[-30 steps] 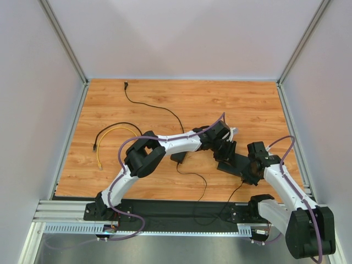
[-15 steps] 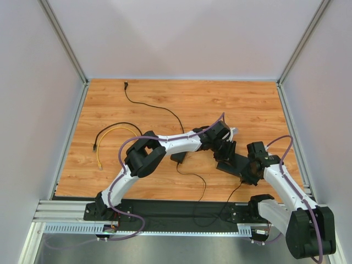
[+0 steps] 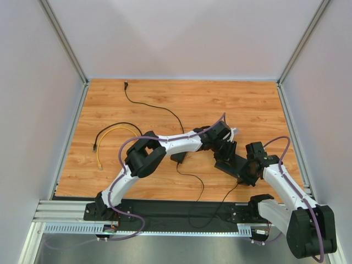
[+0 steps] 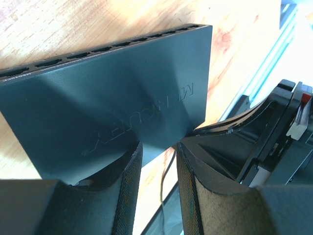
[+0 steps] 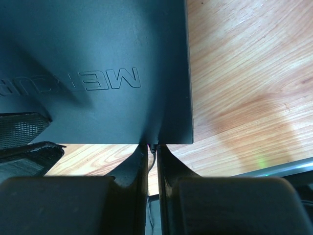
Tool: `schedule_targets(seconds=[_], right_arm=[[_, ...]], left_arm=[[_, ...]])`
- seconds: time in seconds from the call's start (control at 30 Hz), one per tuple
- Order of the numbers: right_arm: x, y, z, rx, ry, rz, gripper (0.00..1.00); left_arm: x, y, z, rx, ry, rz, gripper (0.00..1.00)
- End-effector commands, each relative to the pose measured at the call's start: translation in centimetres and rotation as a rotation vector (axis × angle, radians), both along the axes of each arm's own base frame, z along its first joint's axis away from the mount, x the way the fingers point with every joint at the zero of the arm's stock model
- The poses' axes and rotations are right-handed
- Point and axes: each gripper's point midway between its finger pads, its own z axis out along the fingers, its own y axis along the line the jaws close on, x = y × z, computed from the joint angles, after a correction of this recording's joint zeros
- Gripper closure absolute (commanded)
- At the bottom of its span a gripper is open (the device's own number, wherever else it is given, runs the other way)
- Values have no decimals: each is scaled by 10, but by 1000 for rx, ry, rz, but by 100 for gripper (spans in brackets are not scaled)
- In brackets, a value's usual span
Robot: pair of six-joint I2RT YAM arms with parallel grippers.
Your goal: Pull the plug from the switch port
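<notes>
steadying the switch point(image 4: 112, 98), the left gripper point(image 4: 159, 152) rests on it, fingers slightly parted and empty, likely so the right gripper point(image 5: 152, 149), pinched on the plug point(image 5: 153, 145), can pull.

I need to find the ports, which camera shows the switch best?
Left wrist: nearly the whole top of the switch shows, port row along its far edge. Right wrist shows one corner of its top. From above, the left arm and right arm hide most of it.
</notes>
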Motion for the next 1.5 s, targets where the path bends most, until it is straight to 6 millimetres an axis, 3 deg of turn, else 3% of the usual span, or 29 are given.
schedule_targets(seconds=[0.0, 0.03, 0.13, 0.2, 0.43, 0.77, 0.97, 1.1, 1.47], right_arm=[[-2, 5, -2, 19, 6, 14, 100], [0, 5, -1, 19, -3, 14, 100], [3, 4, 4, 19, -27, 10, 100], [5, 4, 6, 16, -35, 9, 100], [6, 4, 8, 16, -49, 11, 100], [9, -2, 8, -15, -79, -3, 100], [10, -3, 9, -14, -95, -5, 100], [11, -3, 8, -18, -99, -4, 100], [14, -5, 6, -27, -126, -1, 100]], left_arm=[[-1, 17, -10, 100, -71, -22, 57], [5, 20, 2, 100, -115, -7, 56], [7, 35, 13, 130, -167, 8, 50], [-3, 39, 16, 116, -143, 9, 45], [-28, 44, 21, 87, 16, 164, 45], [-17, 24, 64, -114, 248, 462, 42], [-15, 22, 55, -118, 410, 579, 41], [-23, 24, 35, -72, 548, 638, 41], [-1, 24, 29, -159, 650, 849, 44]])
